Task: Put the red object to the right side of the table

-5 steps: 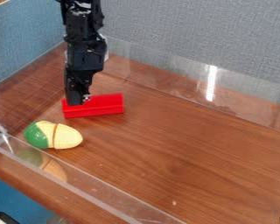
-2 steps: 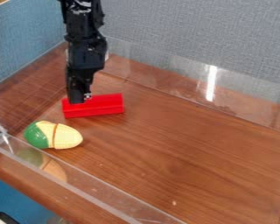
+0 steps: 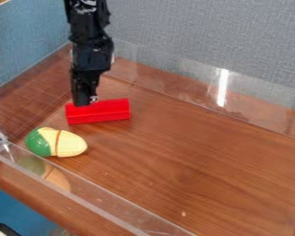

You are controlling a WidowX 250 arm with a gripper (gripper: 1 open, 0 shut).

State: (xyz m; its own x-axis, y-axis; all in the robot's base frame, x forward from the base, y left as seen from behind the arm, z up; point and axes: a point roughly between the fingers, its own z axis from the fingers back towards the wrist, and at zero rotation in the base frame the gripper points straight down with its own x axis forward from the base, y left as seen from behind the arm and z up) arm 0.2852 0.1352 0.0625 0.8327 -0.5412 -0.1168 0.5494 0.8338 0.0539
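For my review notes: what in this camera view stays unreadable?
- Claw tips: small, dark and blurred, so whether they grip or merely touch the bright red rectangular block is unclear.
- Block's far side: turned from the camera, partly behind the claw.
- Black robot arm's upper part: cut off by the top edge.
- Dark object: cut off at the lower-left corner.

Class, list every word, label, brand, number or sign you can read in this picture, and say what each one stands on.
No readable text anywhere.
Red block: no lettering to be seen.
Green-and-yellow toy: none to be seen.
Tabletop: none to be seen.
Pincer: dark and blurred; any small marking is too small to read.
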